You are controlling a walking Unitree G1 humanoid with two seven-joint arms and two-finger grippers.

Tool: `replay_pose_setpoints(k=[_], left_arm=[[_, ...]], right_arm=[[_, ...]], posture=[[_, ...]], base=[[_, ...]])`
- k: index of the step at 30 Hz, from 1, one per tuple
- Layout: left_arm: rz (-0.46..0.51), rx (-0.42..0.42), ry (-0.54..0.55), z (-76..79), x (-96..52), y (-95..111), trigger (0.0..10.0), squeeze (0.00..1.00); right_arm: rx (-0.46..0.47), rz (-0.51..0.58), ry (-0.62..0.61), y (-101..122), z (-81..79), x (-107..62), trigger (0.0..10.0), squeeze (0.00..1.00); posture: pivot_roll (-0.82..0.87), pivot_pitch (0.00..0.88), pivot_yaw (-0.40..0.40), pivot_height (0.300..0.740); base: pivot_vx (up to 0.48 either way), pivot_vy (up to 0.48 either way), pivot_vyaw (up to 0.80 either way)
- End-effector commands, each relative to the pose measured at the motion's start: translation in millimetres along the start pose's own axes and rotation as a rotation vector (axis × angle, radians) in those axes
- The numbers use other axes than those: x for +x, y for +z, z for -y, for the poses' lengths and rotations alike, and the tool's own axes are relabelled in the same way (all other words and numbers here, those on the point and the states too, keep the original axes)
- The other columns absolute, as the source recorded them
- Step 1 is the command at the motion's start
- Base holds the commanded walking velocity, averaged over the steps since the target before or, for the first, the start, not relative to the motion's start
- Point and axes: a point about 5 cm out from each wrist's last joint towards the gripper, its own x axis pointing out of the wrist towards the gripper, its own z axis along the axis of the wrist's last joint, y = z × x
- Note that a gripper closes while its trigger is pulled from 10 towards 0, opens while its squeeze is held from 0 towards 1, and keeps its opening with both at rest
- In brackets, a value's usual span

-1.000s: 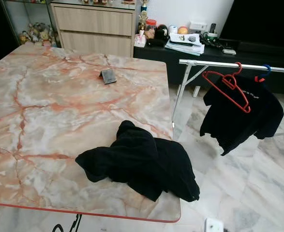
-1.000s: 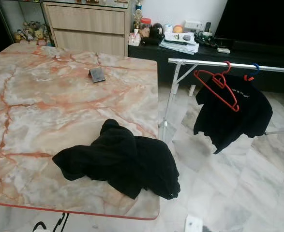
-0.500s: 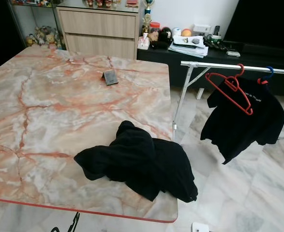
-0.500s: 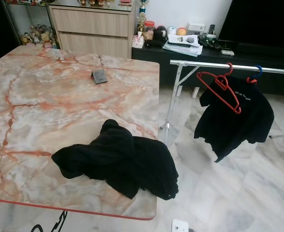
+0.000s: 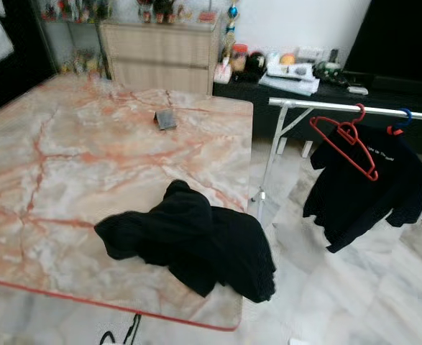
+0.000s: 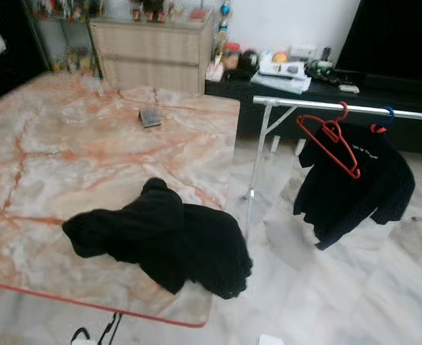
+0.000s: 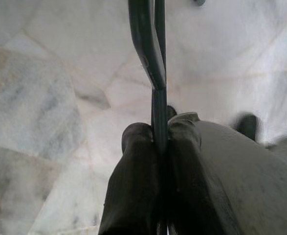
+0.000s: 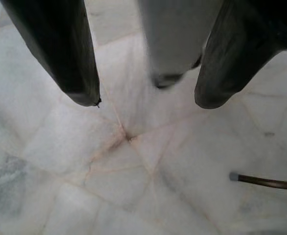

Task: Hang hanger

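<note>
- Compared with a second earlier, the head camera had pulled back and tilted, so the whole scene sat lower and softer in my view; nothing on the table or rail had shifted itself.
- My left gripper hung low over the pale marble floor tiles, its two black fingers pressed together on a thin dark hanger, pinching it edge-on so the curved bar stuck out ahead of the fingertips. I judged that grip kept it steady for carrying to the rail.
- My right gripper also pointed at the floor, fingers spread and holding nothing, probably kept free for later.
- On the near corner of the pink-veined marble table lay a crumpled black garment, apparently waiting its turn.
- To my right stood a silver metal clothes rail. A red plastic hanger hung from it, tilted, and beside it a black T-shirt hung from a blue hook.
- A small dark flat object rested further back on the table.
- I judged the hanging not yet begun: the rail stood well apart from my left gripper.
</note>
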Motion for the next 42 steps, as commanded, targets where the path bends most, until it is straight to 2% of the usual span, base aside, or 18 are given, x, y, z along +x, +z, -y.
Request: replay_pose_setpoints(k=[1,8,16,24,30,42], left_arm=[[-0.046,0.019,-0.02,12.0,-1.7,-10,10.0,0.0],[-0.05,0.019,-0.034,25.8,-2.8,-12,10.0,0.0],[-0.081,0.037,-0.058,47.0,-10.0,-31,10.0,0.0],[-0.087,0.055,-0.092,75.3,-15.8,-35,10.0,0.0],[-0.083,0.056,-0.076,60.0,-12.3,-32,10.0,0.0],[-0.082,0.065,-0.078,56.3,-11.4,-32,10.0,0.0]], right_arm=[[0.0,0.0,-0.004,-2,3.5,-0.2,10.0,0.0],[0.012,0.008,0.015,-5,0.2,-1.2,10.0,0.0],[0.013,0.01,0.012,-5,0.3,-1.2,10.0,0.0],[0.013,0.011,0.003,-5,0.6,-1.3,10.0,0.0],[0.009,0.011,0.008,-6,-0.8,-1.4,10.0,0.0],[0.021,0.009,-0.002,-6,-0.7,-1.5,10.0,0.0]], posture=[[0.0,0.102,-0.065,0.74],[-0.01,0.109,-0.056,0.74],[-0.03,0.118,-0.045,0.74],[-0.04,0.122,-0.039,0.74],[-0.03,0.124,-0.036,0.74],[-0.02,0.118,-0.033,0.74]], base=[[0.0,-0.315,0.0],[0.0,-0.316,0.0],[0.0,-0.313,0.0],[0.0,-0.316,0.0],[0.0,-0.316,0.0],[0.0,-0.315,0.0]])
